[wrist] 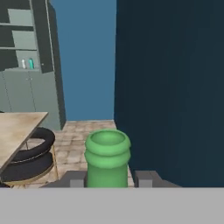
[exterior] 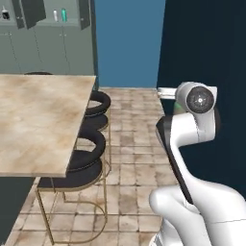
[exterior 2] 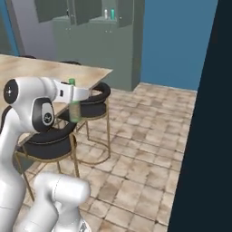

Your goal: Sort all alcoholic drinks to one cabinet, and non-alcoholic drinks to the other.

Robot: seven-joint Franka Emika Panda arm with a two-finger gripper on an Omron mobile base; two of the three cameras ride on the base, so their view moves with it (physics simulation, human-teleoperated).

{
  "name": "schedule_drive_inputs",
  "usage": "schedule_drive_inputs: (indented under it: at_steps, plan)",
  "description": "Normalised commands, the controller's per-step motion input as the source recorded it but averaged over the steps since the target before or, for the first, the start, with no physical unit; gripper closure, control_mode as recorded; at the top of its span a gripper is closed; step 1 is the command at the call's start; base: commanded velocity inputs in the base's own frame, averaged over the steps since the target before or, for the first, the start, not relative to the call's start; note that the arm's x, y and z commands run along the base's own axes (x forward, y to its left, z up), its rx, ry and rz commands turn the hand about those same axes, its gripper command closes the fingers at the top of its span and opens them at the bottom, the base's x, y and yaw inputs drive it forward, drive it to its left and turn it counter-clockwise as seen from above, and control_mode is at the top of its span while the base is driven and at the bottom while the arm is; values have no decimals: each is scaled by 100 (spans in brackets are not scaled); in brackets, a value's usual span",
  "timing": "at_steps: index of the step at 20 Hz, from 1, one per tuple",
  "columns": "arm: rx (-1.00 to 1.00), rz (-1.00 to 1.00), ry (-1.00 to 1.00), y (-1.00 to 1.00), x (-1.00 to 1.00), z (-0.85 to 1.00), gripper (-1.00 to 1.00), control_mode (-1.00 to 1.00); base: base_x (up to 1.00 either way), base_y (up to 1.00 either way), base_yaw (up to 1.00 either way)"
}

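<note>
white arm [exterior: 192, 192], dark joints, round grey cap, grey tool [wrist: 108, 178]

marble table [exterior: 38, 120] w/ black stools [exterior: 93, 103] beside, grey cabinets [exterior: 43, 43] behind, tiled floor [exterior: 134, 158]

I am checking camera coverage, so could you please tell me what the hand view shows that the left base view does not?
The hand view looks down the green glass bottle's open mouth, with the gripper shut on it. The left base view adds the black-labelled bottle in the far-left cabinet and gold-legged stools in full. Both show the marble table, the white bottle and the teal bottle shelved together.
</note>
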Motion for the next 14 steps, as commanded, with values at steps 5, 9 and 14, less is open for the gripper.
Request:
schedule_drive_inputs:
  at_steps: [5, 9, 14]
  plan:
    - [0, 0, 0, 0, 0, 0, 100, 100, 13, -90, 32]
    - [0, 0, 0, 0, 0, 0, 100, 100, 23, -89, 31]
    - [0, 0, 0, 0, 0, 0, 100, 100, 47, -82, 29]
